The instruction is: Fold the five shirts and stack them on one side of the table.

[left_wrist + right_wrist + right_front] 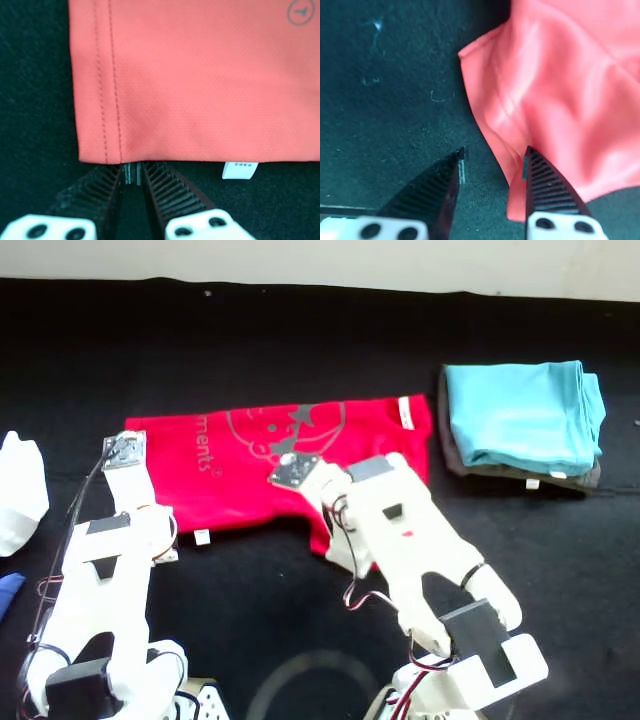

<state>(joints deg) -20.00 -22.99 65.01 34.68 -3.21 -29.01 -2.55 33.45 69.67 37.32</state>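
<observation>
Lying on the black surface (300,340), the red shirt (260,465) touches the almost closed left claw (133,170) at its hem, perhaps pinched; the partly open right claw (494,150) straddles its rumpled edge.

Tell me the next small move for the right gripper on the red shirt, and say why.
Probably close the right gripper. It is open and straddles the rumpled edge of the red shirt, one finger over the fabric, the other over the black table, so closing should pinch that edge. The left gripper sits at the hem's corner.
</observation>
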